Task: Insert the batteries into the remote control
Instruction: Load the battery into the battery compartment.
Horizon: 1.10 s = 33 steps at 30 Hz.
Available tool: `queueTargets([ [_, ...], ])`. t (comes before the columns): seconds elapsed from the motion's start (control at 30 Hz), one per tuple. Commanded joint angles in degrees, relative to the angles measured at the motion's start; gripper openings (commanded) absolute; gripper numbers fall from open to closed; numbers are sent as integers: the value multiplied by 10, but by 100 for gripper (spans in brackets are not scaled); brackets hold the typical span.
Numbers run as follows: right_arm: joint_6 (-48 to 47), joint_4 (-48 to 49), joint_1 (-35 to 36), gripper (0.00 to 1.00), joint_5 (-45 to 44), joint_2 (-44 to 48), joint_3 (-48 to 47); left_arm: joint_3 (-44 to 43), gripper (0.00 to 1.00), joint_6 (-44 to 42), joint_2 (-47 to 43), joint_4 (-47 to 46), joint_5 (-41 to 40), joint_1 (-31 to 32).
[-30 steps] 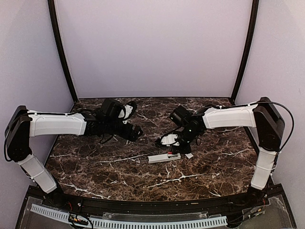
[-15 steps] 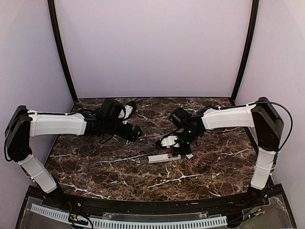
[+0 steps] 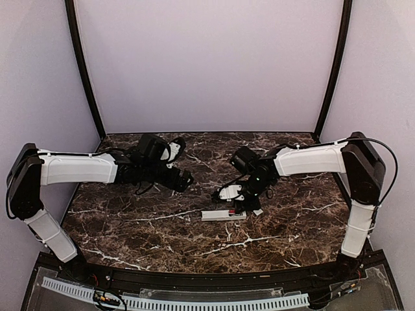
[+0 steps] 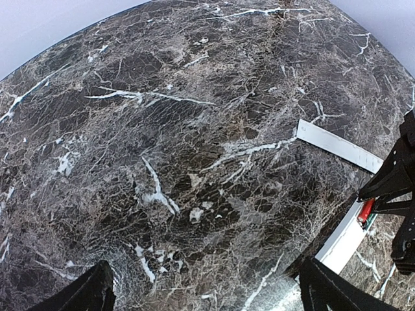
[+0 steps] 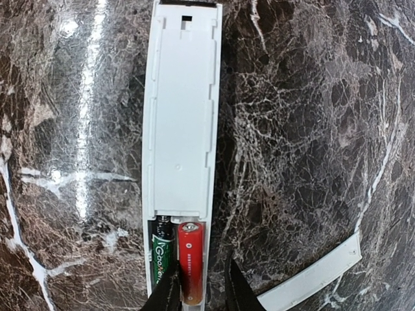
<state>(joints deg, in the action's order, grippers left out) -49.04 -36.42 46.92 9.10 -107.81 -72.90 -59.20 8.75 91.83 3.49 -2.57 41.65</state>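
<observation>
Dark marble table [image 3: 130, 220], white-veined: the one surface under your work. Two items lie directly on it. One is the white remote control [image 5: 180, 123], flat with its recessed face up. The other is a thin white cover strip [image 4: 338, 146], flat, near the remote and not touching it.

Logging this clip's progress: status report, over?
Left gripper open, clear of the work. Right gripper slightly open astride red battery, seated in remote control beside green battery. Cover strip off, lying aside.
</observation>
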Motion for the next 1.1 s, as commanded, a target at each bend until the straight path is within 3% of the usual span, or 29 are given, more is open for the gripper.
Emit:
queueTargets([
  [0.0, 1, -16, 6, 22, -3, -8, -10, -2, 99, -4, 3, 11, 2, -5],
  [0.83, 34, -61, 8, 24, 28, 41, -42, 19, 99, -40, -6, -15, 32, -6],
  [0.97, 112, -60, -10, 25, 56, 69, -56, 57, 97, -77, -33, -59, 64, -4],
  [1.07, 237, -26, -35, 22, 80, 95, -51, 81, 96, -97, -55, -91, 68, 1],
])
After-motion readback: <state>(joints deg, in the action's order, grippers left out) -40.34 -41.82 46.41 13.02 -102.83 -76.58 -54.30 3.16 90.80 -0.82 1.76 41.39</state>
